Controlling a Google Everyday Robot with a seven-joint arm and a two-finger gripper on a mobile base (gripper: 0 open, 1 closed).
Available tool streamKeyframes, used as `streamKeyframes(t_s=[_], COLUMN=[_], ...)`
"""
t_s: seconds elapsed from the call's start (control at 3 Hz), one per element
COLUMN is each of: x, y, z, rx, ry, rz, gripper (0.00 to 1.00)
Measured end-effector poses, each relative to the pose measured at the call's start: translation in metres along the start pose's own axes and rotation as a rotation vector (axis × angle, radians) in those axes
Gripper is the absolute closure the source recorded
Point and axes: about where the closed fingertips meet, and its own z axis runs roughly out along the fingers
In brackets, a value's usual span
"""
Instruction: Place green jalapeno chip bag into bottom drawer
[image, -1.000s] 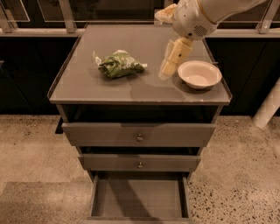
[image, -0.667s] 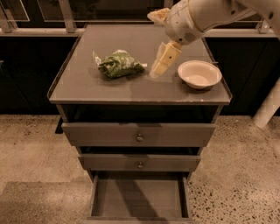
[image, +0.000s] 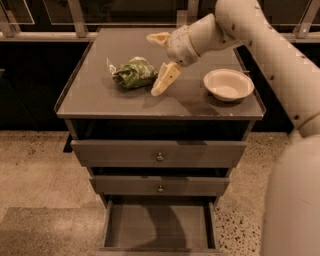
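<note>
The green jalapeno chip bag (image: 133, 73) lies crumpled on the grey cabinet top (image: 100, 100), left of centre, its whitish sealed end pointing left. My gripper (image: 158, 62) hovers just right of the bag, open, with one pale finger (image: 165, 78) near the bag's right edge and the other finger (image: 158, 38) farther back; nothing is held. The bottom drawer (image: 159, 226) is pulled out at the cabinet's foot, a wide flat grey tray with nothing inside it.
A round cream bowl (image: 228, 84) sits on the right side of the top. Two grey drawers with small knobs, upper (image: 159, 153) and middle (image: 160, 185), stick out slightly. My arm (image: 270, 45) reaches in from the right. Speckled floor surrounds the cabinet.
My gripper has moved left across the cabinet top, away from the bowl and up to the chip bag's right side. The bag and bowl have not moved.
</note>
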Motion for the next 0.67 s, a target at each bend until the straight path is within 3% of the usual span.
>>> streamKeyframes(t_s=[0.33, 0.67], x=[0.015, 0.029], y=[-0.005, -0.008], z=[0.041, 0.064], rx=[-0.055, -0.07], ry=[-0.054, -0.081], rz=[0.028, 0.058], gripper=[0.0, 0.0])
